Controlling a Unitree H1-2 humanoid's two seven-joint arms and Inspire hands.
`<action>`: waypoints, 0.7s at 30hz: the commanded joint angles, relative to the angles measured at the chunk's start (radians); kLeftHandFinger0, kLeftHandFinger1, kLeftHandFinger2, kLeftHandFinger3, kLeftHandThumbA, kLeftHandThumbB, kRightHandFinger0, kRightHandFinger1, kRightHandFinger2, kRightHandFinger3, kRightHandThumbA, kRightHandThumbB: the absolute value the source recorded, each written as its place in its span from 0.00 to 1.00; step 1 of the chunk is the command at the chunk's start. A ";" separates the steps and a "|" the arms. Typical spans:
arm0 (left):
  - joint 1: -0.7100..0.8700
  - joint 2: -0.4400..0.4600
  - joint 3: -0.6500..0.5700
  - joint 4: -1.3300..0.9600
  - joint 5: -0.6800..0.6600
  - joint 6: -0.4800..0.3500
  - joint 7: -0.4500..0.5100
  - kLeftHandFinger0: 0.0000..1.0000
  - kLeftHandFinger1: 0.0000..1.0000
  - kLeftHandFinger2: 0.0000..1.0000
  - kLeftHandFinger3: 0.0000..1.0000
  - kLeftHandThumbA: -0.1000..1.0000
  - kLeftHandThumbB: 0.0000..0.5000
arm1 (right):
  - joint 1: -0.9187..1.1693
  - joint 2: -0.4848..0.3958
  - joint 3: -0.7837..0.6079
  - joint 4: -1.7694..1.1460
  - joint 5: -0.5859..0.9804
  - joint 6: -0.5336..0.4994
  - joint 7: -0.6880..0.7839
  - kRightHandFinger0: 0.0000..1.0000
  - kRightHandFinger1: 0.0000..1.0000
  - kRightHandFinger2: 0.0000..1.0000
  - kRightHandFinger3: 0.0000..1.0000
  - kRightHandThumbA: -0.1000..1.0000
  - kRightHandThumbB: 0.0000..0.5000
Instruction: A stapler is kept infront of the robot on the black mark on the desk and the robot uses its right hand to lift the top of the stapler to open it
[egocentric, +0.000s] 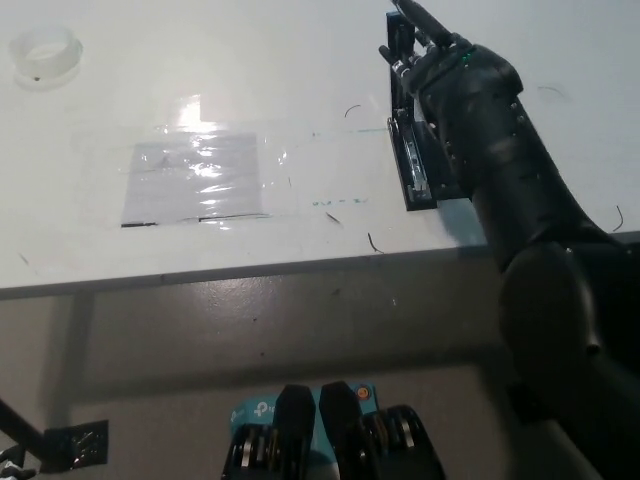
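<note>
A black stapler (413, 168) lies on the white desk (300, 100) at the far right, its base flat with the metal channel showing. Its top arm (397, 38) is tilted up at the far end. My black right hand (432, 55) reaches over the stapler from the bottom right and is curled on that raised top, one finger sticking out toward the far edge. My forearm hides the stapler's right side. A bit of the white left hand shows at the bottom left corner of the head view.
A clear tape roll (42, 52) sits at the far left corner. A shiny taped plastic sheet (195, 178) lies left of centre. Small black pen marks (374, 243) dot the desk near its front edge (250, 270).
</note>
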 joint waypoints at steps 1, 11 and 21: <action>0.007 0.022 0.010 -0.037 0.002 -0.005 0.001 0.43 0.53 0.71 0.89 0.74 0.07 | -0.119 -0.001 0.018 0.005 -0.041 -0.095 0.116 0.74 0.87 0.96 1.00 0.99 0.13; -0.004 0.028 0.024 -0.045 -0.010 -0.023 -0.002 0.41 0.53 0.70 0.85 0.73 0.14 | 0.165 0.053 0.057 -0.512 -0.021 0.133 0.077 0.80 0.92 1.00 1.00 0.97 0.11; -0.013 0.031 0.025 -0.052 -0.001 -0.013 0.008 0.40 0.50 0.67 0.87 0.75 0.08 | 0.509 0.049 0.183 -1.177 0.153 0.381 -0.103 0.90 1.00 1.00 1.00 1.00 0.07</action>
